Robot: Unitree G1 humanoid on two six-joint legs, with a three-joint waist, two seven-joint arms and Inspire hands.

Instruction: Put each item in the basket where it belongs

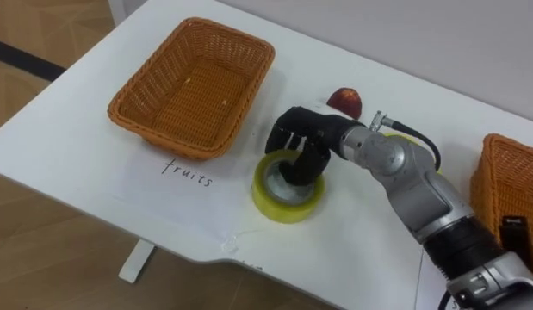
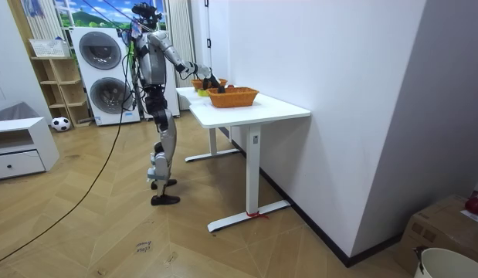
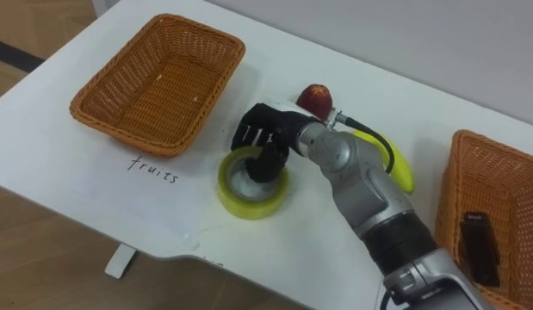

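The white table (image 1: pixel 68 164) carries two wicker baskets, one marked for fruit (image 1: pixel 128 114) at the left and a second (image 1: pixel 498 176) at the right holding one dark flat item (image 3: pixel 479 248). It also carries one red apple (image 1: pixel 344 102), one banana (image 3: pixel 402 174) and one yellow tape roll (image 1: pixel 288 205). The tape roll lies flat just right of the fruit basket, directly under the right hand (image 1: pixel 302 138), whose thumb reaches down into the roll's core while the other fingers are outside it, past its far rim; the apple and the banana lie just beyond the wrist.
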